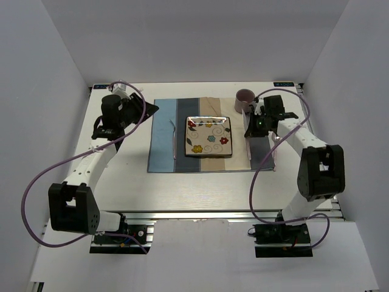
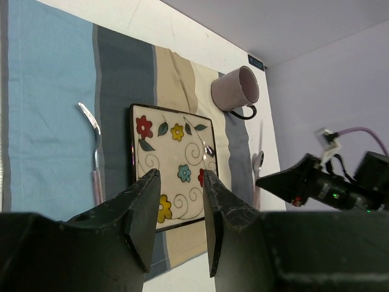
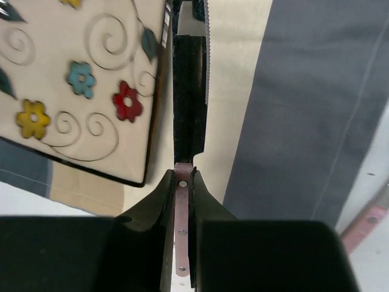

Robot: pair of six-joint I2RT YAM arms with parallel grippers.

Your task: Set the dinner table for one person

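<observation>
**Right wrist view: knife clamped by its handle beside the plate**

In the right wrist view, the right gripper [image 3: 181, 176] is seen closed tight on the pink, riveted handle of a knife [image 3: 188, 103]. The knife is held edge-on, with its dark blade running straight away from the fingertips. The blade is lined up along the right edge of the plate [image 3: 79, 79], a square cream dish painted with flowers and swirls. It is held over the beige stripe of the placemat [image 3: 304, 91], between the plate and the grey stripe. Whether the blade touches the cloth cannot be told. A pink-handled spoon [image 2: 258, 161] is laid along the placemat's right edge, well clear of the knife.

In the left wrist view, the left gripper [image 2: 179, 201] is shown with its fingers parted and nothing between them, raised at the left edge of the placemat. A pink-handled fork [image 2: 96, 146] is laid on the blue and grey stripes just left of the plate. A pale mug [image 2: 236, 88] is placed beyond the plate's far right corner.

In the top external view, the dinner table [image 1: 121, 188] is seen spread beneath everything. The placemat is laid at its middle and the arms are bolted at its near edge.
</observation>
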